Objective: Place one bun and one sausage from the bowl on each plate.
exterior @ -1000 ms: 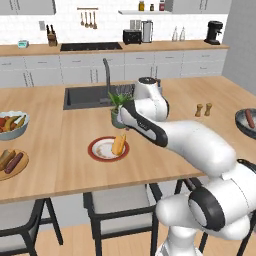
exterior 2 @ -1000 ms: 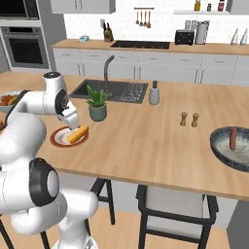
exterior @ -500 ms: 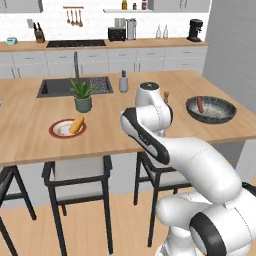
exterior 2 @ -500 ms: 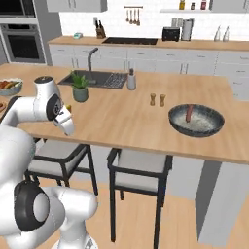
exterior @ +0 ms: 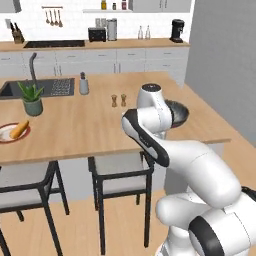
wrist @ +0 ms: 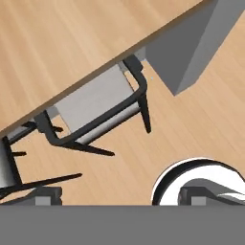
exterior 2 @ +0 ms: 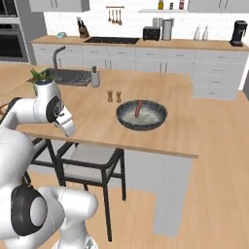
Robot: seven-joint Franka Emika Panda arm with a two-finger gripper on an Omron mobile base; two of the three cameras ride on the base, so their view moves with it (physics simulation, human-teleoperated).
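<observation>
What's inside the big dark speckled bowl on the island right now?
One reddish sausage lies in the bowl, leaning up toward its far rim. Any bun isn't visible; the near wall hides a strip of the floor, and in the left base view the arm covers most of it.

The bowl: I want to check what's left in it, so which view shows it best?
The right base view: the bowl sits unobstructed, one sausage leaning inside. In the left base view the arm covers most of it, leaving the right rim.

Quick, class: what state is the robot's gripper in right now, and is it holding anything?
Gripper: open, holding nothing; it hangs at the near edge of the wooden counter, above the stool.
</observation>
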